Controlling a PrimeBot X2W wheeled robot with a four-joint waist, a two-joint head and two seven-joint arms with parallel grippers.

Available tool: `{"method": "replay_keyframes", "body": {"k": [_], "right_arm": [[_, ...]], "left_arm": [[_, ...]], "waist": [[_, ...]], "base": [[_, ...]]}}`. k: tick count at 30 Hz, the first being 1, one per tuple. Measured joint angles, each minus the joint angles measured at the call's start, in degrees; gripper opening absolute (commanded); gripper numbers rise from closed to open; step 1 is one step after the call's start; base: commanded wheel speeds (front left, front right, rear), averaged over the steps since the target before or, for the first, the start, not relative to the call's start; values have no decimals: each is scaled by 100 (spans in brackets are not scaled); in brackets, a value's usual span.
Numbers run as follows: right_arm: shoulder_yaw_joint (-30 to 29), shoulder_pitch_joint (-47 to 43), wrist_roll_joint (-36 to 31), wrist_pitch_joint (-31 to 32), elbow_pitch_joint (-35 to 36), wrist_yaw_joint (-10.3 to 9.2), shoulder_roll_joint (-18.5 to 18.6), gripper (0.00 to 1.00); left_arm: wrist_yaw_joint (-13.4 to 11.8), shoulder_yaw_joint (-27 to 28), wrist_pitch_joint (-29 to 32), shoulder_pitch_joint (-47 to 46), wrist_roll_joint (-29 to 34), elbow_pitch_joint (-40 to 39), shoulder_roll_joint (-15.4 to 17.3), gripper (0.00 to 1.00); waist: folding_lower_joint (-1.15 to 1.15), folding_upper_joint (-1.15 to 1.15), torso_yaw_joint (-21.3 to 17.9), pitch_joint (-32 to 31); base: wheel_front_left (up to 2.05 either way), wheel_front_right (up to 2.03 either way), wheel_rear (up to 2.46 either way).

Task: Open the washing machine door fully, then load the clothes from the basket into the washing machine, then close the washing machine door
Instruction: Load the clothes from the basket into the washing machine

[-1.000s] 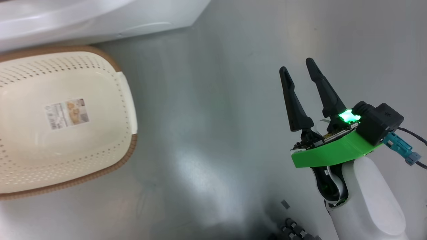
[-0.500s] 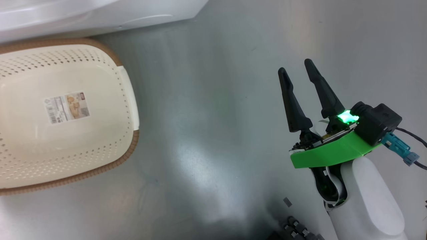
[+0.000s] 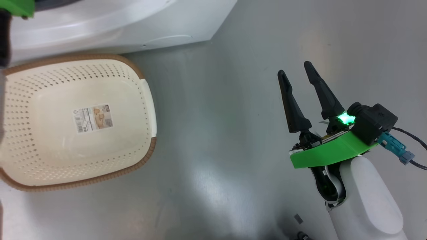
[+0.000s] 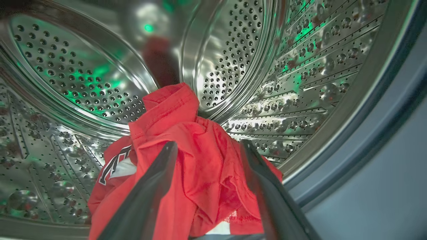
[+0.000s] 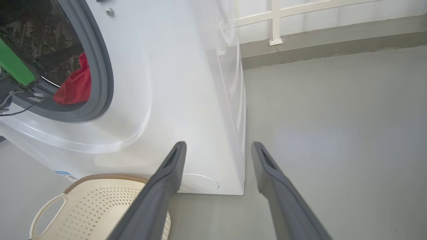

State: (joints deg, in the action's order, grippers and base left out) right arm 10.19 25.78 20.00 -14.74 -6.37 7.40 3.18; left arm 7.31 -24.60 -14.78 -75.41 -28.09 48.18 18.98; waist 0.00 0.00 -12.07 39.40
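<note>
Black left gripper [image 4: 209, 144] wide inside drum [image 4: 233, 50]

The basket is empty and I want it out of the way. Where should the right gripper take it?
Probably the white side handle of the basket, on the end facing the right gripper. Come down from above, one finger either side: it breaks the brown rim as a thin lip that open jaws can straddle.

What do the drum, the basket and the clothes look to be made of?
Drum: polished metal, likely stainless steel; mirror-like reflections, punched holes.
Basket: smooth cream plastic, seemingly moulded; even perforations, brown woven-look rim.
Clothes: soft red fabric, weave too fine to tell; creases, folds, a stitched hem.
</note>
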Motion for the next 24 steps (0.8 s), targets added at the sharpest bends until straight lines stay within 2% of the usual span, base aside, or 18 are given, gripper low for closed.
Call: {"method": "replay_keyframes", "body": {"k": [11, 24], "right_arm": [[-34, -8, -75, 0, -149, 0, 4, 100], [-43, -231, -146, 0, -367, 0, 65, 100]], "left_arm": [[1, 446, -1, 1041, 130, -492, -137, 100], [1, 934, 0, 2849, 522, -1621, -337, 100]], "waist": [[0, 0, 219, -558], [0, 0, 523, -1307]], "base": [[0, 0, 0], [0, 0, 0]]}}
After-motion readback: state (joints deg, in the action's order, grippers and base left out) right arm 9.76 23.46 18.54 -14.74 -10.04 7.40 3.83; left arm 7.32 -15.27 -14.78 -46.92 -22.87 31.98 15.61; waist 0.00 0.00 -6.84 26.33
